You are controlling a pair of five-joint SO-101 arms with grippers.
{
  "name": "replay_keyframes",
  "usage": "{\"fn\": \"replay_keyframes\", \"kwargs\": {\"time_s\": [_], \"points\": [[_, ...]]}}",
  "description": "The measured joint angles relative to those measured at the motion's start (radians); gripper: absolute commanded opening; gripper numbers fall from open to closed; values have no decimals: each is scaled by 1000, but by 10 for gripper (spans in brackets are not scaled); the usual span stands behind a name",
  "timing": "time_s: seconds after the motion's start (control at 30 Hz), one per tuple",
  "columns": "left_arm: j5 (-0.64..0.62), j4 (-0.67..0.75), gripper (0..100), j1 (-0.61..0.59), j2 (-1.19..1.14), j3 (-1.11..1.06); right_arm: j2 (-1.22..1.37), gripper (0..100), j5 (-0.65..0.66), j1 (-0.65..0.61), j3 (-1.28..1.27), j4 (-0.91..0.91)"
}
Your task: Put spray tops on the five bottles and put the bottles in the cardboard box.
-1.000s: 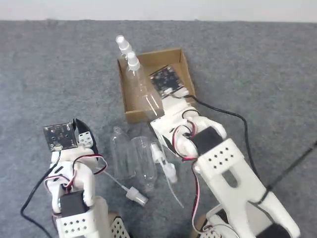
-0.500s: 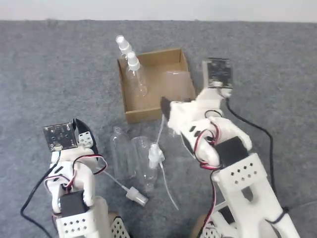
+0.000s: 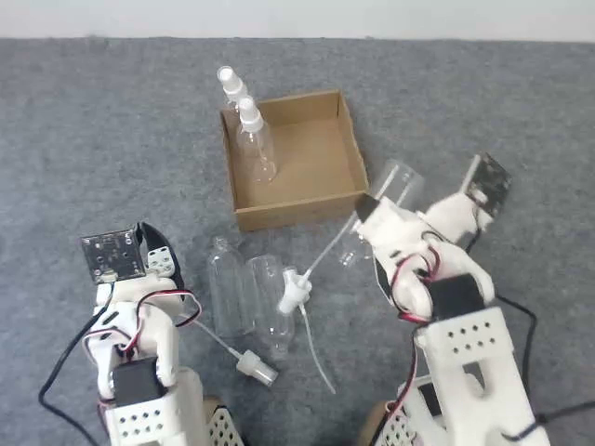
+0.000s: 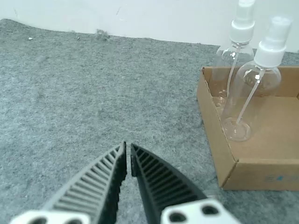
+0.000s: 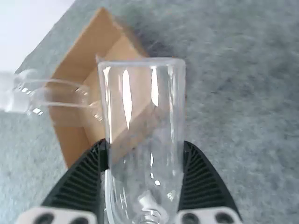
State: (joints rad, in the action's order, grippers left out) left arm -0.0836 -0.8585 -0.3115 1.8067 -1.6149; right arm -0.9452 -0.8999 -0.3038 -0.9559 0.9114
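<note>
My right gripper (image 3: 376, 219) (image 5: 145, 150) hangs just right of the cardboard box (image 3: 279, 216) (image 5: 77, 77), shut on a clear bottle (image 3: 391, 190) (image 5: 140, 107) with no top, its flat base pointing away. Left of that gripper a spray top (image 3: 295, 291) lies on the carpet. Its thin tube slants up to the held bottle; I cannot tell whether it enters the neck. Two capped bottles (image 3: 254, 139) (image 4: 247, 88) stand in the box's far left corner. Two bare bottles (image 3: 229, 286) lie in front of the box. My left gripper (image 3: 158, 253) (image 4: 128, 161) is shut and holds nothing.
Another spray top (image 3: 256, 365) lies near the left arm's base, its tube pointing toward that arm. A spray top's thin tube (image 3: 317, 358) lies between the arms. Grey carpet (image 3: 112, 139) stretches left of the box and behind it.
The right arm has swung from over the box to its right side, carrying the clear bottle out. The spray top's tube swung round with it. The left arm has kept still.
</note>
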Motion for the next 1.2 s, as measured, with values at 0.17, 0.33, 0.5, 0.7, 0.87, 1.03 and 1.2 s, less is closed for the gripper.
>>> {"fn": "replay_keyframes", "kwargs": {"time_s": [0.17,0.33,0.5,0.7,0.87,1.03,1.2], "points": [[0,0,13,0,0,0,-91,6,-6,66,-115,0],[0,0,13,0,0,0,-186,7,-6,155,-207,0],[0,0,13,0,0,0,-284,7,-6,216,-330,-11],[0,0,13,0,0,0,-408,7,5,245,-526,-132],[0,0,13,0,0,0,-539,25,54,247,-678,-198],[0,0,13,-29,0,0,-698,255,63,239,-713,-172],[0,0,13,-46,0,0,-833,399,86,239,-710,-32]]}}
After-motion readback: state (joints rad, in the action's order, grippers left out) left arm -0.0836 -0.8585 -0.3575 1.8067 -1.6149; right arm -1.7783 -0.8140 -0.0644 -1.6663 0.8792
